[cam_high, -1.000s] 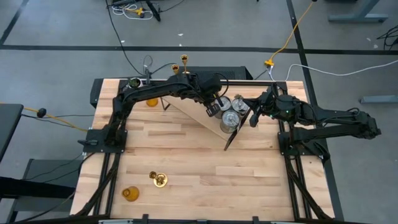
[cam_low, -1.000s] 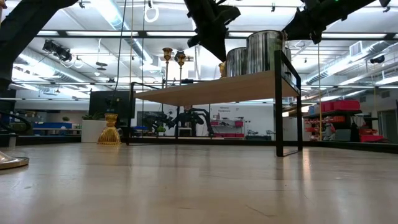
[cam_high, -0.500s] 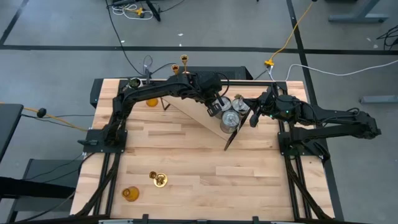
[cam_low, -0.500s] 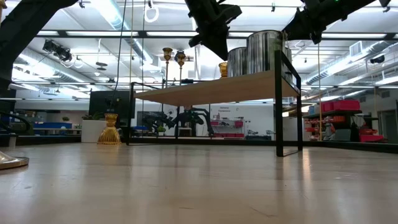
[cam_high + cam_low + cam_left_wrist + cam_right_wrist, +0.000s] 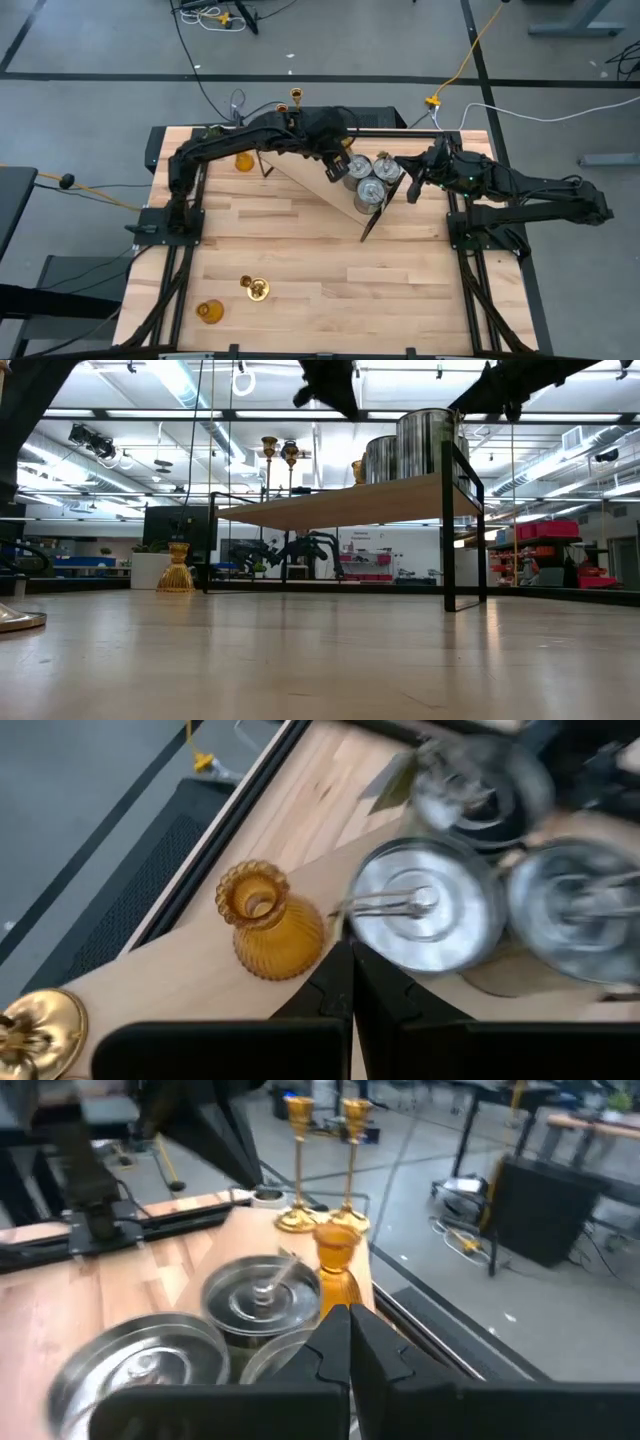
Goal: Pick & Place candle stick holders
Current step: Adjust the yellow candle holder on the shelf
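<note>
**Both claws shut and empty above the raised shelf**

Left gripper (image 5: 336, 170), fingers pressed together and holding nothing, hangs above the raised wooden shelf (image 5: 315, 180) at upper centre of the high view. Right gripper (image 5: 407, 186), likewise closed and empty, sits just right of three silver-grey metal cylinder holders (image 5: 371, 189). An amber-orange ribbed glass holder (image 5: 268, 922) stands beside them. Another amber glass holder (image 5: 209, 311) and a brass stick holder (image 5: 255, 289) rest lower left.

- Left gripper (image 5: 334, 170) has risen and drawn back from the silver cylinders (image 5: 370, 180) — fingers closed, empty.
- Left arm's elbow has swung outward.
</note>
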### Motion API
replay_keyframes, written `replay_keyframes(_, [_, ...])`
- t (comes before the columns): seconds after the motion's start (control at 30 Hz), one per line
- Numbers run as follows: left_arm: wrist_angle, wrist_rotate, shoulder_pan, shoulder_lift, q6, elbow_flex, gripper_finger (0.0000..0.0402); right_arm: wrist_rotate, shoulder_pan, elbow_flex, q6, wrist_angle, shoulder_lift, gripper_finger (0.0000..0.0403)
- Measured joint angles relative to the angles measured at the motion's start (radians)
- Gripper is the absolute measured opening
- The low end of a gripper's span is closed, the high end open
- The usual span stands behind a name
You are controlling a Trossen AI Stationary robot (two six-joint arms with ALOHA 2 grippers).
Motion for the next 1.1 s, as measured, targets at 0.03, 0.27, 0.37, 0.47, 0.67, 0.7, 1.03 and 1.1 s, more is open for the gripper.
replay_keyframes(0.03, [0.001, 0.008, -0.001, -0.013, 0.003, 0.000, 0.0004, -0.018, 0.003, 0.000, -0.016, 0.001, -0.010, 0.0003])
replay_keyframes(0.27, [0.036, 0.035, -0.010, -0.061, 0.017, 0.000, 0.0005, -0.186, 0.033, 0.000, -0.043, 0.031, -0.078, 0.0003])
replay_keyframes(0.37, [0.041, 0.034, -0.007, -0.076, 0.017, 0.000, 0.0005, -0.201, 0.050, -0.001, -0.024, 0.027, -0.115, 0.0003])
replay_keyframes(0.47, [0.041, 0.034, -0.006, -0.077, 0.017, 0.000, 0.0005, -0.241, 0.075, -0.008, -0.025, 0.045, -0.166, 0.0003])
replay_keyframes(0.67, [0.040, 0.035, -0.007, -0.081, 0.016, 0.000, 0.0005, -0.322, 0.116, -0.094, -0.029, 0.067, -0.256, 0.0003])
replay_keyframes(0.7, [0.040, 0.035, -0.007, -0.081, 0.016, 0.000, 0.0005, -0.322, 0.121, -0.114, -0.028, 0.088, -0.271, 0.0003])
replay_keyframes(1.03, [0.040, 0.072, -0.007, -0.081, 0.080, 0.000, 0.0005, -0.346, 0.167, -0.340, -0.026, 0.281, -0.394, 0.0003])
replay_keyframes(1.1, [0.040, 0.088, -0.008, -0.081, 0.098, 0.000, 0.0005, -0.373, 0.171, -0.371, -0.051, 0.293, -0.412, 0.0003])
